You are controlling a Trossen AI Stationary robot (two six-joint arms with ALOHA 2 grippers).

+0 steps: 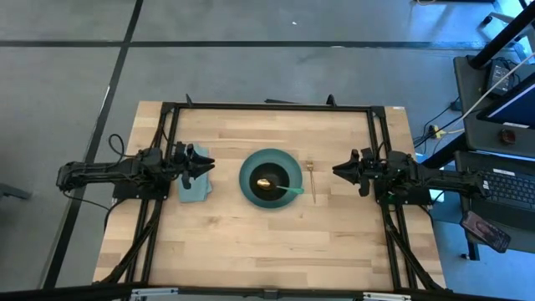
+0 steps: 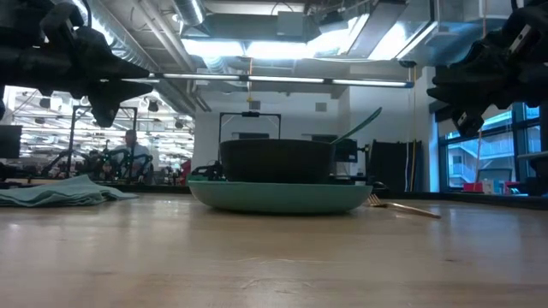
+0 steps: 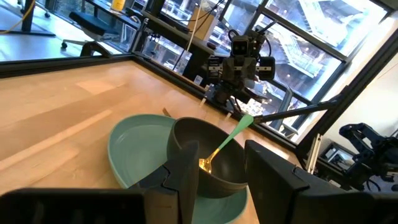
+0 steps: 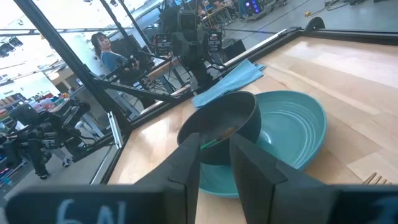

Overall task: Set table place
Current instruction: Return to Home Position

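The round teal plate [image 1: 271,177] lies at the table's middle. The black bowl [image 1: 269,181] stands on it. The gold spoon [image 1: 280,186] leans in the bowl, its teal handle [image 2: 358,125] rising over the rim toward the right. The slim gold fork [image 1: 312,180] lies flat on the table right of the plate. The folded teal napkin [image 1: 195,186] lies left of the plate. My left gripper [image 1: 211,164] hovers open above the napkin's far end. My right gripper [image 1: 337,170] hovers open right of the fork. Both are empty.
The black rail frame [image 1: 267,107] runs along the table's far edge and down both sides. Bare wood [image 1: 267,242] lies between the plate and the near edge. A person [image 4: 106,50] shows in the room beyond the table's left side.
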